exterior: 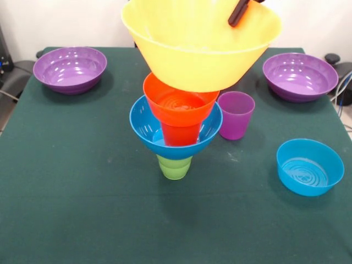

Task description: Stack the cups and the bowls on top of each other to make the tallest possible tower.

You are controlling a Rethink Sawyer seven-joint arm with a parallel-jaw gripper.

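Reading for writing: none legible on any cup, bowl or the table (82, 209); I see only plain glossy plastic.
My gripper (240, 11): only a dark finger shows at the top edge, lying inside the large yellow bowl (198, 49); I cannot tell if my fingers are apart, together or clamped on the rim.
Tower (177, 129): stands near the table's middle; green cup (175, 166) at the bottom, medium blue bowl (146, 129) on it, orange cup (179, 113) standing in that bowl, the yellow bowl above, covering the orange cup's far rim.
Cups counted: three; green, orange, and a purple cup (235, 114) upright just beside the tower.
Bowls counted: five; one yellow, two blue, two purple.
Loose bowls: purple bowl (70, 69) and second purple bowl (300, 76) at the far corners; small blue bowl (309, 166) well apart from the tower.
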